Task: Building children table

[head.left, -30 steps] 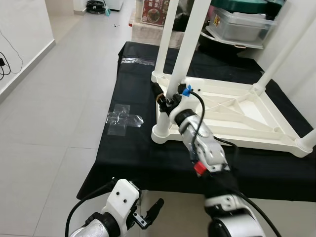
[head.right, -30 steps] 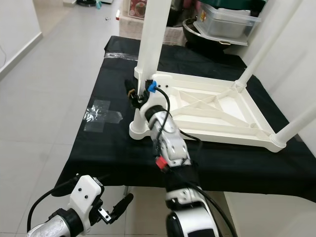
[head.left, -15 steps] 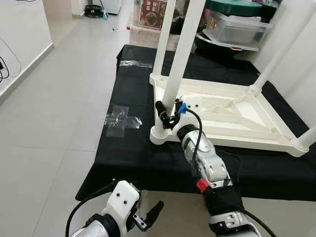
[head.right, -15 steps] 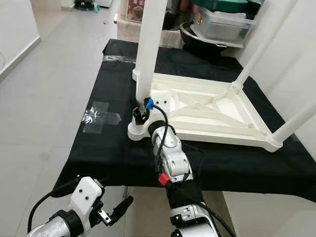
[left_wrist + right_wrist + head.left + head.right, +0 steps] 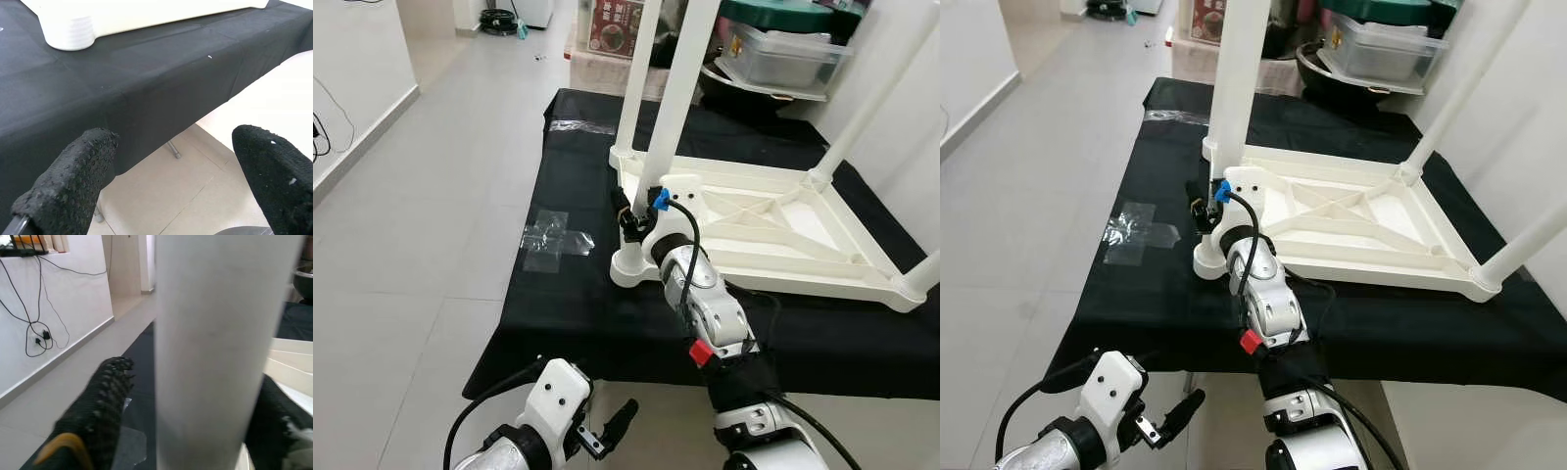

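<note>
We see bare black worktop (image 5: pixel 568 294) left of the upturned table (image 5: pixel 773 230); its upright legs (image 5: pixel 677 88) leave the middle open.

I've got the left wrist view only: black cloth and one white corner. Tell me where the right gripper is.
Observer: The right gripper is at the lower end of a tilted white leg, just above the near-left corner socket of the upturned table.
Operator: Report the other corners.
Observer: Each already has a leg standing in it: the far-left leg, the far-right leg and the near-right leg.
</note>
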Available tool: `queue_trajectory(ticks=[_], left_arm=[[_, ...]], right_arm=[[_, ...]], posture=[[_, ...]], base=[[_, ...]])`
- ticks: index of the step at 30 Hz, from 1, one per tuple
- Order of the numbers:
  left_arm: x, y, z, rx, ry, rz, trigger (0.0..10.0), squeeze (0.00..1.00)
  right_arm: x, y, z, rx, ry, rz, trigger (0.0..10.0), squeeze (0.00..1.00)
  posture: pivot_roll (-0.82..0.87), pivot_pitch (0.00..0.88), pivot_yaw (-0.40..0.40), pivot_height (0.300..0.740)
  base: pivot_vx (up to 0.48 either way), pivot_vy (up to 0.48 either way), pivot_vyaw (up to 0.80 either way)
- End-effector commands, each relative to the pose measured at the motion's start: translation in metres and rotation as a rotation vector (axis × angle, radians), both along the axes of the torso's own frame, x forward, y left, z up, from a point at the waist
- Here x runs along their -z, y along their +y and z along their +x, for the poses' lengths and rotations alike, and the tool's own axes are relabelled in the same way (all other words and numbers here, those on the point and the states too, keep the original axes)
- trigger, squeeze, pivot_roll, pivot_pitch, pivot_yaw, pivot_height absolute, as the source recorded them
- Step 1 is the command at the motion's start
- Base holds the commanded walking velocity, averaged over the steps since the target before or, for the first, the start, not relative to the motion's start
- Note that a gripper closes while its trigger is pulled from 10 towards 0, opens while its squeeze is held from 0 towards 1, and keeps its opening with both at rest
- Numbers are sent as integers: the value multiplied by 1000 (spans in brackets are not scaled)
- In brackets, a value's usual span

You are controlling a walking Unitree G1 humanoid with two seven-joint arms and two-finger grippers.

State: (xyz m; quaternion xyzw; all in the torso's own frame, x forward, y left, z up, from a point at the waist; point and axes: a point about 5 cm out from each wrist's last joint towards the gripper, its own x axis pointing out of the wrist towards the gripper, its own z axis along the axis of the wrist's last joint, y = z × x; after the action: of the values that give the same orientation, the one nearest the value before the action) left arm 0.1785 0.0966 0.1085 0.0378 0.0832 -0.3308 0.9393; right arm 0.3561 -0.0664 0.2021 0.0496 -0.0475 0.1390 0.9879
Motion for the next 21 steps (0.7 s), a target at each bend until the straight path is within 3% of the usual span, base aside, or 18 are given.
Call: queue_trajectory(ticks=[1, 7, 16, 18, 21], left_arm=[[4, -1, -2, 9, 19, -1, 10000, 0], [4, -1, -1, 11, 22, -3, 10000, 0], [5, -2, 0, 18, 25, -6, 10000, 0], [5, -2, 0, 20, 25, -4, 10000, 0], [5, -1, 1, 25, 28, -7, 10000, 0]], right_arm=[[4, -1, 0, 4, 16, -21, 0, 0], [10, -1, -11, -49, 21, -32, 0, 0], [18, -15, -21, -161, 28, -27, 0, 0], [18, -23, -27, -270, 45, -6, 0, 0], [14, -56, -44, -453, 69, 7, 0, 0]], posture=[[110, 50, -163, 740], [104, 53, -159, 740], [97, 55, -158, 740], [95, 59, -153, 740], [78, 60, -143, 740]], base=[[0, 0, 0], [0, 0, 0], [0, 0, 0], [0, 0, 0], [0, 0, 0]])
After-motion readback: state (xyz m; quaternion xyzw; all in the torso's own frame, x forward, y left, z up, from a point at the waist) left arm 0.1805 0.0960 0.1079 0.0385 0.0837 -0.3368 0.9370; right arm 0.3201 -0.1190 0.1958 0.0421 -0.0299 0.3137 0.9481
